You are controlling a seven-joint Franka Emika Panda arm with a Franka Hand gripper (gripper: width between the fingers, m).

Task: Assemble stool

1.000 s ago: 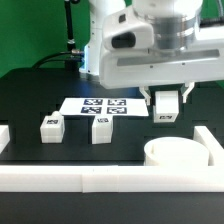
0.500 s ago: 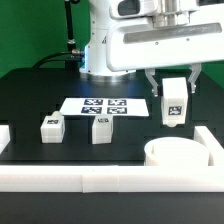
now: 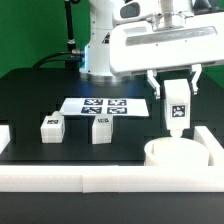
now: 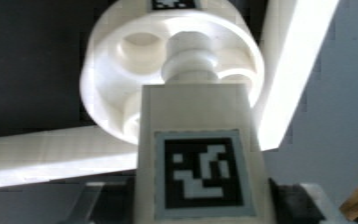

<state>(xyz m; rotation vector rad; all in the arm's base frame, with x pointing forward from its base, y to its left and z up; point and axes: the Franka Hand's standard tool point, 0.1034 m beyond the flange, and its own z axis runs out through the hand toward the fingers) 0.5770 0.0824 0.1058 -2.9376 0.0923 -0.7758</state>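
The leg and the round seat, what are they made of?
The leg looks like smooth matte white plastic, with crisp blocky edges; its tag seems a printed sticker. The seat looks the same: evenly white, smooth, probably plastic too.

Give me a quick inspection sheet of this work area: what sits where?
Surface: black table, with a white border rail along the front.
Job's things: round seat by the rail; two loose legs lying on the table; third leg held above the seat.
Clutter: marker board only.
Grippers: gripper shut on the third leg.
Cables: black cable beside the arm.
Surroundings: green backdrop.
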